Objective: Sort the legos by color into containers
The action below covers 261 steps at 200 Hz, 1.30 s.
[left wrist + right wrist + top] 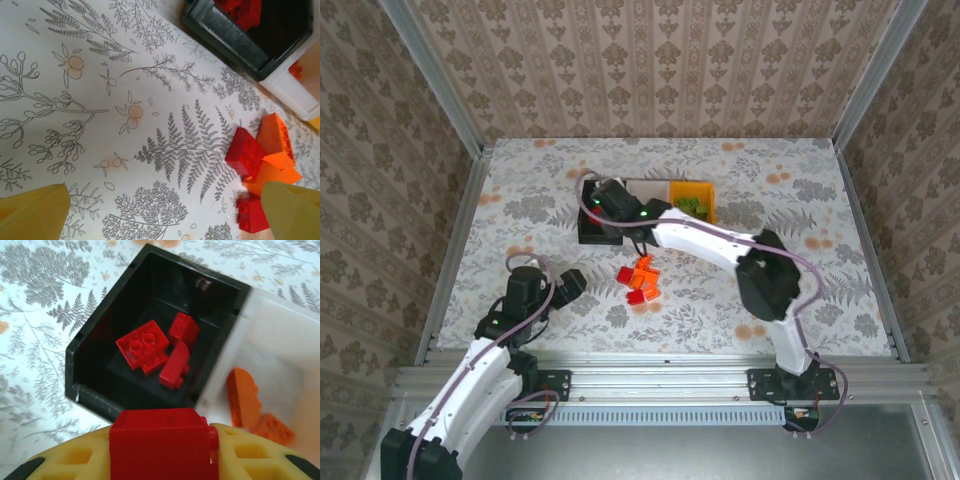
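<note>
Red brick (159, 437), tight in half-closed right hand (162, 457)

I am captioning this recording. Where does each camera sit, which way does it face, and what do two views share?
Top external: high behind the bases, looking down at the table; both arms show, the right gripper over the black bin.
Left wrist: faces down at the pile of red and orange legos; its open yellow fingertips frame the bottom corners.
Right wrist: looks down into the black bin; its fingers clamp a red lego.
Shared: both wrist views show the black bin and white bin.
</note>
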Motion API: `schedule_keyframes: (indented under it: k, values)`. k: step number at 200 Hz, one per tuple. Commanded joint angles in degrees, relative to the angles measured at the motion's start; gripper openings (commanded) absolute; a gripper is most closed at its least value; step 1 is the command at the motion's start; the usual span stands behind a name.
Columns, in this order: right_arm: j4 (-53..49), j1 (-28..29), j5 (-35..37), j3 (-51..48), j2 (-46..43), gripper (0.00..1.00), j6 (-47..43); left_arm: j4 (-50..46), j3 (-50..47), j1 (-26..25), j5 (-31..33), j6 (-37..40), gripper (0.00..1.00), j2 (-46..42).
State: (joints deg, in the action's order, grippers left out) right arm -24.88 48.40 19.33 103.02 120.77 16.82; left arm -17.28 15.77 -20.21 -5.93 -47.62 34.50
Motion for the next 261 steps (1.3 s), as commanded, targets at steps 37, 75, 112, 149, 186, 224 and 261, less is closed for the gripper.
schedule_keyframes:
  k: [37, 75, 112, 149, 186, 224, 261]
  values:
    - [-10.68, -0.85, 3.20, 18.91, 15.74, 0.44, -8.20, 0.22, 1.31, 3.33, -4.16, -1.41, 1.00, 1.02]
    - [-9.10, 0.16, 3.00, 17.26, 10.75, 0.62, -8.71, 2.30, 0.50, 3.42, -6.28, -2.31, 1.00, 1.00]
    - [-3.15, 0.91, 2.07, 4.18, -2.97, 0.65, -5.20, 3.67, 1.92, 3.27, -7.92, -1.24, 1.00, 3.11]
    - [4.36, 1.01, 1.14, -21.57, -17.94, 0.59, 7.50, 6.06, 3.19, -0.45, -7.51, 0.76, 1.00, 7.52]
    - [10.13, 1.10, -4.51, -39.17, -24.99, 0.56, 16.98, 9.10, 6.20, -9.99, -2.60, 1.69, 1.00, 16.16]
    - [12.63, 0.90, -8.31, -41.96, -23.54, 0.61, 19.57, 12.91, 8.29, -13.78, -0.59, 1.00, 1.00, 24.31]
    - [16.60, 0.13, -8.66, -40.86, -19.81, 0.66, 21.29, 13.15, 8.50, -14.25, -0.15, 0.77, 1.00, 25.84]
